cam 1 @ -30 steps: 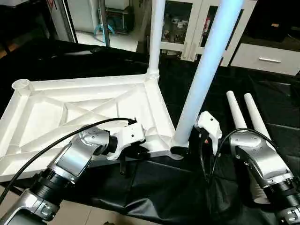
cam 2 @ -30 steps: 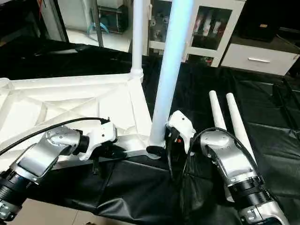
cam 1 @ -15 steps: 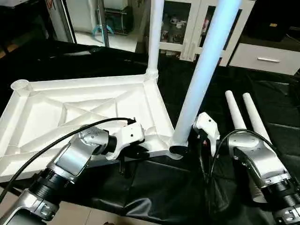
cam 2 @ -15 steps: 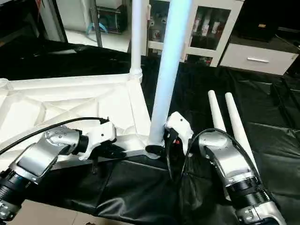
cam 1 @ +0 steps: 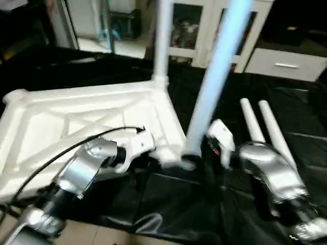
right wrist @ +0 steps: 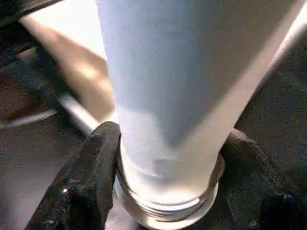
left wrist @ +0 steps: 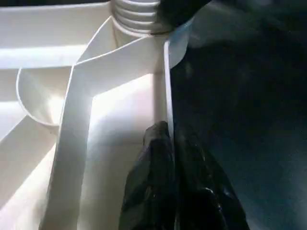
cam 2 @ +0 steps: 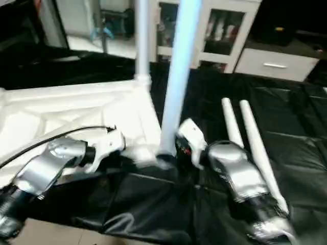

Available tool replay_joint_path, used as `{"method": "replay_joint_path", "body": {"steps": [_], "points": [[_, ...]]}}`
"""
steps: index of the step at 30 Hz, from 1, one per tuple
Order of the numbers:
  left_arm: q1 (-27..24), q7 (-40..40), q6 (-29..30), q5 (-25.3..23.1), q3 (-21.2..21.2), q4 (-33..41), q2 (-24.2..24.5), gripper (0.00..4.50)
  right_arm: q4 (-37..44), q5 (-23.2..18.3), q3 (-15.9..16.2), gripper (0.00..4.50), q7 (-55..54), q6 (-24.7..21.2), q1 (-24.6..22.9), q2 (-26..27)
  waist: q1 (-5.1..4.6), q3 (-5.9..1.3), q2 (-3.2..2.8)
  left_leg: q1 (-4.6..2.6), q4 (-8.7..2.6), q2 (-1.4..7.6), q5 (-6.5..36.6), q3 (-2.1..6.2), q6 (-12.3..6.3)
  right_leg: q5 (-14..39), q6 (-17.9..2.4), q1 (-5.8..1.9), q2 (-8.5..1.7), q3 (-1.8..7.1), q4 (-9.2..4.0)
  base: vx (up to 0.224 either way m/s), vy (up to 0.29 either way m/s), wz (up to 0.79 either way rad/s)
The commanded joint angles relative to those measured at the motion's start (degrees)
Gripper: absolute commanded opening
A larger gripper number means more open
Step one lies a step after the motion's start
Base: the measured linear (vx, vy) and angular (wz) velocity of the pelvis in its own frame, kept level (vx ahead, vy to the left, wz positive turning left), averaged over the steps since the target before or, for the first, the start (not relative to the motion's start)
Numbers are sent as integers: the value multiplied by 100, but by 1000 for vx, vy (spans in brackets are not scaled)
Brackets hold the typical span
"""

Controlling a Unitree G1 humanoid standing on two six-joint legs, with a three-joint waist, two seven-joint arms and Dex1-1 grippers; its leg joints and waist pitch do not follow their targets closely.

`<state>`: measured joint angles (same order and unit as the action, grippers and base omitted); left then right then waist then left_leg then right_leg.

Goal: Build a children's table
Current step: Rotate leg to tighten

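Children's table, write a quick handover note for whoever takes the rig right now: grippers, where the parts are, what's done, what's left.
Left gripper: shut on the tabletop rim, near edge, steadying it.
Right gripper: fingers either side of the near leg at its base; firm grip not clear.
Tabletop lies underside up on the black table.
Done: far leg stands in its corner socket; near leg stands at the near corner, seating not confirmed.
Left: two spare legs lie on the robot's right, and the two other corners need legs.

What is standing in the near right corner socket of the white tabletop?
A long white leg stands in the near corner socket of the tabletop, with the right claw around its base. The end inside the socket is covered.
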<state>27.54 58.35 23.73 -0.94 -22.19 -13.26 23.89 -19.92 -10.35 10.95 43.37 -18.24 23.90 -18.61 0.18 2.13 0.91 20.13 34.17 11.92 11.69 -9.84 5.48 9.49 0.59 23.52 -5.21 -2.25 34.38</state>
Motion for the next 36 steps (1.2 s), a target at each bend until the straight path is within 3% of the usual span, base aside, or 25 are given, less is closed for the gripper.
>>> {"method": "replay_joint_path", "body": {"steps": [1, 2, 7, 9, 10, 15, 18, 19, 20, 22, 24, 27, 33, 34, 35, 36], "points": [[82, -80, -250, 86, -226, -99, -361, 0, -499, 329, -385, 267, -1102, -199, 137, 110, 2, -293, -22, 8, -456, 28, 1761, -1, 96, 2117, -1023, -235, -149, 119, -452, 0, 0, 0], [156, -287, -311, 25, -203, -293, -502, 0, -618, 360, -463, 267, -1423, -241, 174, 237, -7, -277, -23, 18, -461, 22, 1746, -11, 82, 2102, -1012, -221, -136, 123, -464, 0, 0, 0], [808, -1971, -644, -415, -60, -1747, -1558, 0, -1596, 776, -643, 267, -3577, -40, 510, 1076, 3, -285, -24, -65, -434, -6, 1852, -40, 138, 2243, -948, -129, -121, 123, -529, 0, 0, 0], [877, -2156, -689, -469, -32, -1908, -1659, 0, -1721, 851, -639, 267, -3829, 9, 566, 1161, 17, -288, -22, -57, -444, -10, 1933, -27, 131, 2338, -882, -149, -125, 110, -540, 0, 0, 0], [1081, -2609, -825, -622, -19, -2295, -1865, 0, -2072, 856, -737, 267, -4463, 134, 758, 1472, 9, -282, -46, -52, -454, -12, 1962, -26, 118, 2387, -835, -134, -135, 109, -557, 0, 0, 0], [1342, -2837, -1007, -720, 40, -2665, -2059, 0, -2565, 855, -880, 267, -5087, 379, 1147, 1813, 14, -306, -67, -6, -474, -21, 1991, 3, 80, 2456, -664, -173, -149, 84, -558, 0, 0, 0], [1394, -2823, -1150, -782, 34, -2777, -2058, 0, -2717, 837, -958, 267, -5165, 557, 1285, 1880, 20, -315, -59, 20, -474, -14, 1869, -8, 42, 2176, -717, -183, -148, 93, -534, 0, 0, 0], [1415, -2806, -1315, -800, 62, -2928, -2064, 0, -2846, 794, -1051, 267, -5140, 850, 1372, 1914, 26, -319, -41, 33, -476, -9, 1798, -9, 20, 2087, -753, -194, -157, 94, -515, 0, 0, 0], [1412, -2806, -1384, -800, 77, -2988, -2060, 0, -2832, 725, -1109, 302, -5023, 1005, 1371, 1925, 23, -322, -42, 36, -473, -9, 1782, -15, -6, 2059, -778, -194, -163, 94, -522, 0, 0, 0], [1379, -2787, -1453, -812, 78, -3022, -2024, 0, -2535, 601, -1175, 340, -4844, 988, 1240, 1885, 37, -323, -16, 40, -470, 1, 1675, -24, -53, 1891, -832, -207, -157, 103, -501, 0, 0, 0], [1388, -2800, -1498, -813, 101, -3076, -2029, 0, -2384, 563, -1184, 346, -4784, 1003, 1172, 1849, 59, -321, -32, 46, -469, 6, 1539, -33, -95, 1721, -874, -218, -163, 111, -486, 0, 0, 0], [1399, -2775, -1559, -804, 111, -3112, -2038, 0, -1999, 531, -1227, 378, -4791, 902, 1000, 1774, 69, -314, -3, 48, -475, 9, 1535, -38, -110, 1810, -875, -223, -165, 111, -489, 0, 0, 0], [1479, -2760, -1896, -785, 196, -3258, -2113, 0, -680, 719, -1224, 412, -4837, 601, 351, 1539, 161, -297, -2, 28, -492, 4, 1517, -50, -88, 1967, -674, -203, -148, 135, -535, 0, 0, 0], [1526, -2884, -2014, -735, 301, -3297, -2173, 28, -166, 660, -1230, 417, -4716, 512, 130, 1497, 190, -296, -10, 7, -489, 5, 1498, -60, -106, 1943, -662, -188, -144, 145, -541, 0, 0, 0], [1528, -2887, -2015, -728, 309, -3297, -2176, 44, -145, 658, -1229, 418, -4711, 508, 121, 1496, 214, -298, -5, -3, -485, 12, 1483, -66, -121, 1907, -650, -188, -148, 151, -546, 0, 0, 0], [1548, -2855, -1991, -590, 432, -3250, -2225, 55, 186, 607, -1217, 418, -4630, 439, -23, 1466, 196, -298, -13, 34, -499, 10, 1435, -54, -126, 1845, -679, -212, -146, 148, -522, 0, 0, 0]]}}
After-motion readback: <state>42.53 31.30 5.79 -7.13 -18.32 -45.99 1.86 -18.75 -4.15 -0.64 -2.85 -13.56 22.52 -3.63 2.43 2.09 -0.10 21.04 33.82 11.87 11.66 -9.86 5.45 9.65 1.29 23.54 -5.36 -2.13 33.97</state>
